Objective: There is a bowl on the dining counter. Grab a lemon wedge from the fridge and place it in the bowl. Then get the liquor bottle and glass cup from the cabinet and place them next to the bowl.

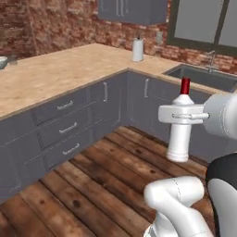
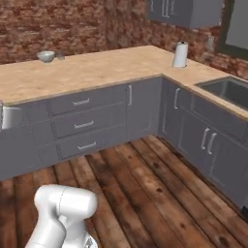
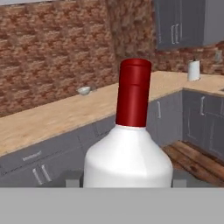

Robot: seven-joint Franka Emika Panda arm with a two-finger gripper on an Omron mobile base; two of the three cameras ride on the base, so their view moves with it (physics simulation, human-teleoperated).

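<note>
While the liquor bottle [image 1: 180,132] hangs upright in mid-air above the wooden floor [image 1: 102,185], the gripper [image 1: 181,115] grasps it around its shoulder, one finger on each side of the white body, clamped against it. The bottle's red cap [image 1: 185,85] points straight up, and its base is well clear of the floorboards. In the hand view the same bottle [image 3: 128,162] stands right in front of the camera, its red cap [image 3: 133,93] rising at the middle and its white shoulder spreading between the two grey finger tips [image 3: 73,178] low on either side.

Behind the bottle in the left base view sits the grey sink [image 1: 203,76] with its tap [image 1: 212,59], set into the wood worktop [image 1: 69,69] that runs along the brick wall [image 1: 46,23] and turns a corner. A white paper-towel roll [image 1: 138,49] stands near that corner, beneath a grey wall cabinet [image 1: 132,10]. Grey drawers [image 1: 65,127] and doors line the front of the worktop.

Far along the counter, well apart from the bottle, the bowl [image 2: 46,56] rests near the brick wall, with a small greyish cup [image 2: 60,55] just beside it in the right base view. The bowl [image 3: 84,90] also shows small in the hand view, to the left of the bottle's cap.
</note>
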